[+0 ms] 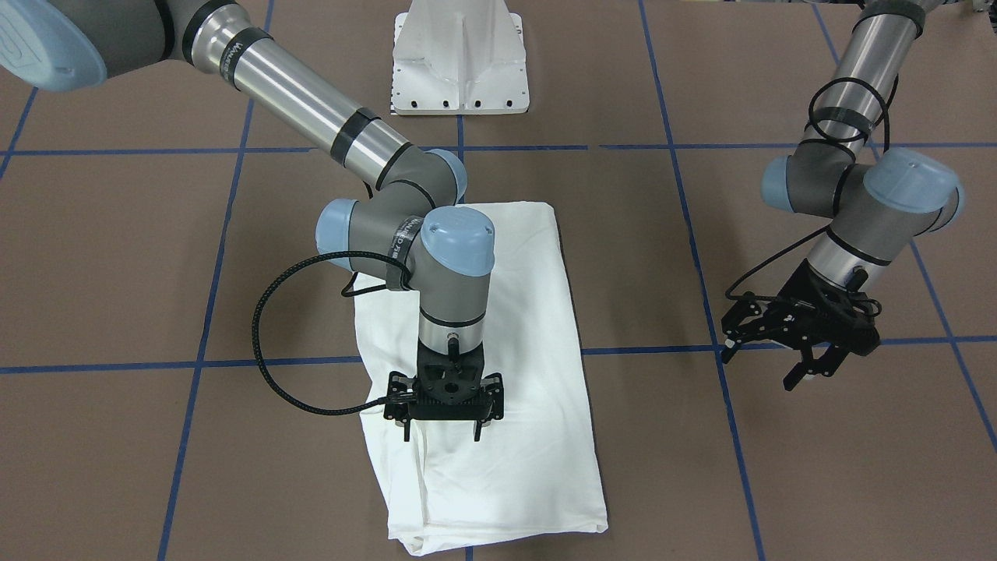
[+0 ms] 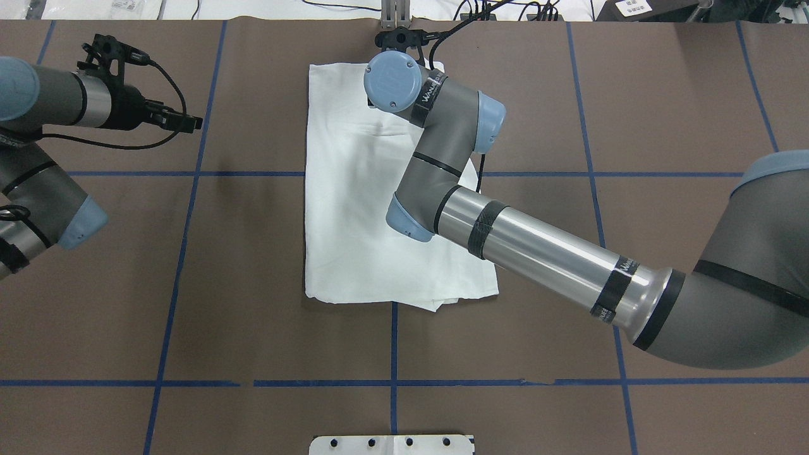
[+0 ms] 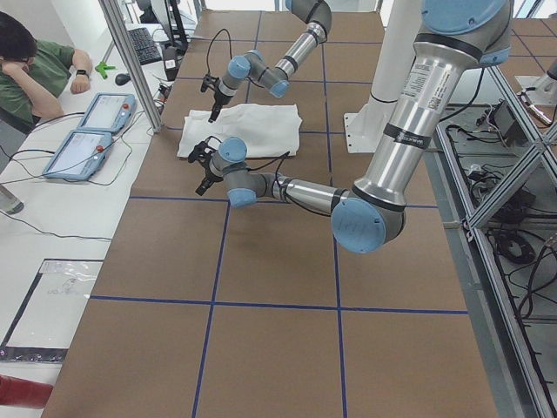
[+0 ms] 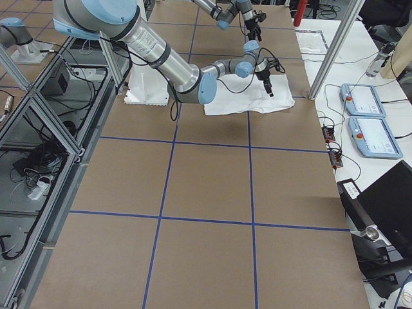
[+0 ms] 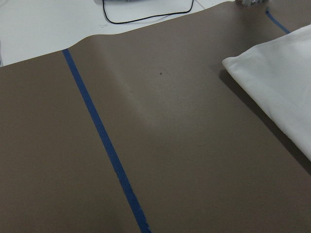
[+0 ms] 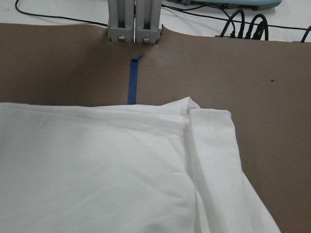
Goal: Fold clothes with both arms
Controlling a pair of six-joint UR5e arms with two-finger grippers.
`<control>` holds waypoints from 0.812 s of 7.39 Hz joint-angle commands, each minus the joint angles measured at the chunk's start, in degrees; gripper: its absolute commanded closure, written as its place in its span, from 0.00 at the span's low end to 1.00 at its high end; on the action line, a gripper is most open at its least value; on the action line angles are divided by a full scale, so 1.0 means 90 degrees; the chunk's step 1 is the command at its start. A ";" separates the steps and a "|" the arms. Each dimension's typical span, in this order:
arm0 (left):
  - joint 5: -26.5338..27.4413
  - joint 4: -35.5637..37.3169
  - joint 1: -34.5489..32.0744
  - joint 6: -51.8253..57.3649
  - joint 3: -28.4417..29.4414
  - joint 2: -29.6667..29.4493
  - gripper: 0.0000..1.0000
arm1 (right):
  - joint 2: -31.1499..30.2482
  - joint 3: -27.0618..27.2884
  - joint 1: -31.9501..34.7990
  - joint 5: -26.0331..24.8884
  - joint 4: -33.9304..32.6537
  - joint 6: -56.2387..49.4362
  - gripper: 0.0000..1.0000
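Shirt (image 1: 506, 312), white and folded to a long rectangle, lies flat on the brown worktop (image 1: 117, 273). Right end effector (image 1: 442, 432) points down over one short end of the shirt, fingers spread; contact cannot be confirmed. Left end effector (image 1: 759, 368) hangs well apart from the shirt's long side, fingers spread.

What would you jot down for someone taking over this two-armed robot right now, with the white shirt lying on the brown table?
Right black two-finger gripper: open, pointing down over the white cloth shirt, near its end farthest from the robot; contact with the cloth is unclear.
Left black two-finger gripper: open, empty, over the bare brown table beside the shirt.
Done: the shirt lies flat, folded into a long narrow rectangle.
Left: probably folding it shorter, end to end.
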 commanded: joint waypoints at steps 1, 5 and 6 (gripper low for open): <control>0.0000 -0.0016 0.0054 -0.0074 0.0099 -0.0031 0.00 | -0.0063 0.0026 0.0064 -0.0010 -0.0172 -0.0835 0.01; 0.0000 -0.0074 0.0084 -0.0074 0.0139 -0.0031 0.00 | -0.0483 0.0349 0.0172 0.0116 -0.0320 -0.1298 0.01; 0.0010 -0.0074 0.0084 -0.0074 0.0139 -0.0031 0.00 | -0.0473 0.0349 0.0162 0.0117 -0.0329 -0.1230 0.01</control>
